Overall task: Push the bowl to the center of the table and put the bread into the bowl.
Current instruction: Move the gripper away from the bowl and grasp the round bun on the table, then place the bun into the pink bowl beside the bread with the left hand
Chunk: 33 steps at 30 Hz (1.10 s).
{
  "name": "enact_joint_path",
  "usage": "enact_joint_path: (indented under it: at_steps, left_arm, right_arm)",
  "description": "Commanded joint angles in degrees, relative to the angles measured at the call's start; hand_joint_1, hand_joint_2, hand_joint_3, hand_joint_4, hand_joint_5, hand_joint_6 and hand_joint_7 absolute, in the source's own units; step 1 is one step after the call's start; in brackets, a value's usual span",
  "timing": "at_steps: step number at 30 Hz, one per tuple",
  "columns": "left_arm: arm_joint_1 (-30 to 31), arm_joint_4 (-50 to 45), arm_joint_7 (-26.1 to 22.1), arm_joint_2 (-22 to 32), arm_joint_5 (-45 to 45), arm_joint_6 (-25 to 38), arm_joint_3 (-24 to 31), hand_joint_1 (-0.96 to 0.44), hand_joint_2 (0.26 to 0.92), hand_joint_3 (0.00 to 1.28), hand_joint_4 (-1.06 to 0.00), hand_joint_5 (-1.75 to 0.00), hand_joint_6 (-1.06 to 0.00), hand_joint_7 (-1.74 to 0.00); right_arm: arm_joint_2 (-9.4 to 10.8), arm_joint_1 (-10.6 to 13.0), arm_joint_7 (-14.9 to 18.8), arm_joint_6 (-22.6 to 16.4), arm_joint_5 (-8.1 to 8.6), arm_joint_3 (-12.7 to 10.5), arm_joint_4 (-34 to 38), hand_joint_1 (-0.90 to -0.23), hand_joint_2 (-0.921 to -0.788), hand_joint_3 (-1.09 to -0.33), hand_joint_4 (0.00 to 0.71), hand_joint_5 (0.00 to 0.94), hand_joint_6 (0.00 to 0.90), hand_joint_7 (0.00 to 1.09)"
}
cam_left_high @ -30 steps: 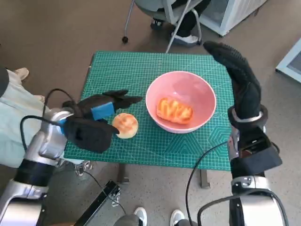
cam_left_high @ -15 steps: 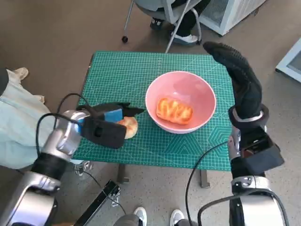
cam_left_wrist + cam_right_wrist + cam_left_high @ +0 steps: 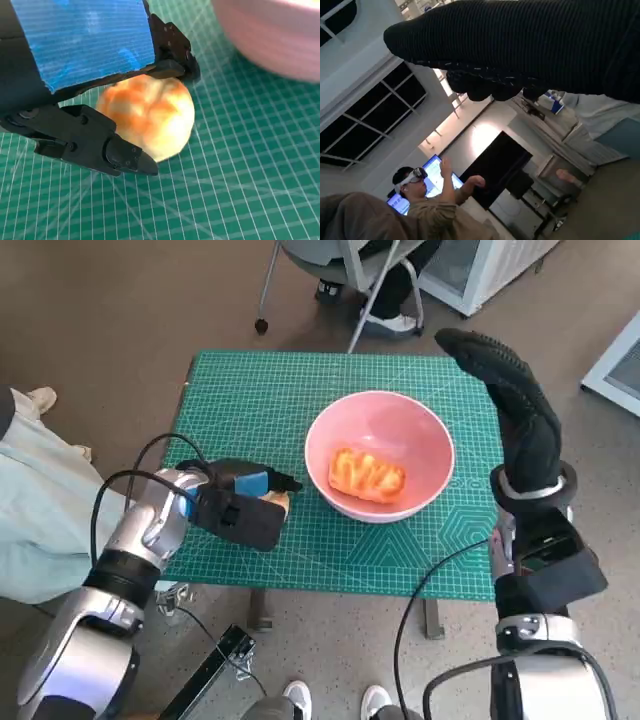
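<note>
Bread [image 3: 147, 120] now sits under my left hand [image 3: 235, 502], which has slid in over it since a sec ago, fingers [image 3: 107, 147] curled round but roll on the counter [image 3: 260, 400], not lifted. Bowl [image 3: 378, 455] just beyond my fingertips, w/ another piece inside. Right hand [image 3: 510, 405] raised, fingers together, empty. Can't tell grip firmness; palm hides the roll from above.

Green table [image 3: 260, 400]; bowl [image 3: 380, 430]; bread roll [image 3: 150, 115]
</note>
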Motion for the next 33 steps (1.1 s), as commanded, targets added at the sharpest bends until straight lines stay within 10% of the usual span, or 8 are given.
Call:
enact_joint_path:
  at_steps: [1,17,33]
  left_arm:
    - [0.37,-2.45,0.98,2.68,-3.54,-3.81,3.53,-0.02,0.918,0.10,-0.64,-1.11,-0.60,-1.16]
    - [-2.89,-24.04,2.79,2.64,-17.75,0.75,18.64,0.00,0.918,0.09,-0.65,-1.17,-0.63,-1.21]
    - [-7.94,-20.65,13.82,-7.23,-14.47,-4.47,14.80,0.00,0.918,0.07,-0.66,-1.12,-0.67,-1.21]
  right_arm:
    - [-0.11,0.97,-0.57,0.11,-0.79,-0.10,0.14,-0.597,-0.921,-0.699,0.318,0.001,-0.001,0.77]
    - [0.64,0.46,-0.49,0.44,-0.54,0.35,0.47,-0.573,-0.921,-0.705,0.317,0.001,-0.001,0.77]
    - [0.96,0.49,-0.07,0.68,-0.01,0.65,0.19,-0.594,-0.921,-0.704,0.316,0.000,-0.001,0.77]
